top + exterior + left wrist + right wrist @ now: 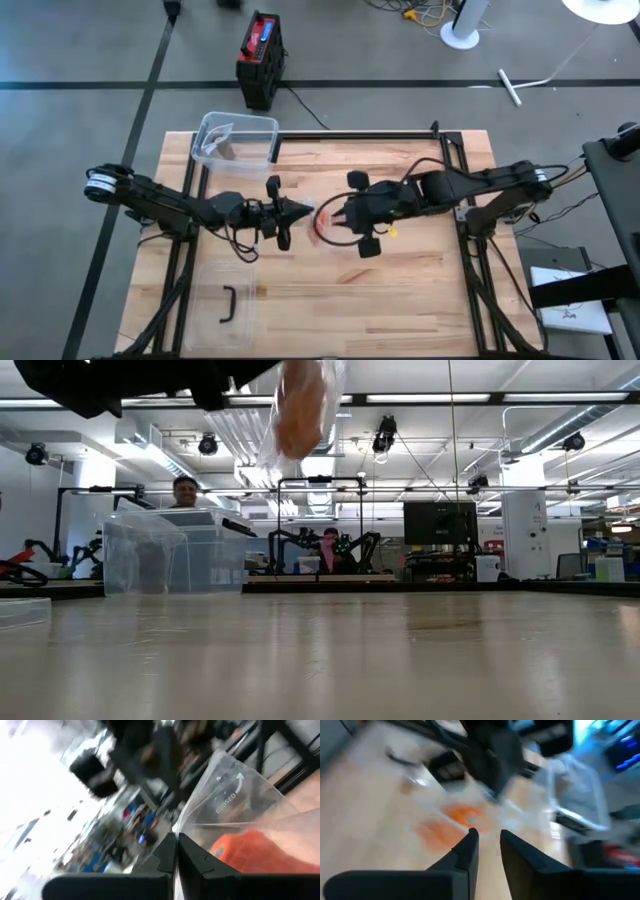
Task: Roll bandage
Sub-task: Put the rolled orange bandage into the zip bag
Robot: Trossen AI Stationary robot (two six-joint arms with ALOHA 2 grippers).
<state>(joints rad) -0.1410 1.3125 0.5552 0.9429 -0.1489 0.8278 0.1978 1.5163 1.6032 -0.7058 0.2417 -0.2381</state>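
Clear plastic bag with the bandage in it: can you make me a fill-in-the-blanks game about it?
The clear plastic bag holds a soft bandage coloured ____. The left gripper is ____ on the bag's edge. In the low view, the bag hangs ____ the pale wooden table.
Missing words: orange, shut, above.

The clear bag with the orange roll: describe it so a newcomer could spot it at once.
Start at the wooden table and look to its middle, where the two arms meet. The clear bag hangs there above the tabletop, pinched by the left hand. Unlike the clear bin, it is floppy and holds an orange roll.
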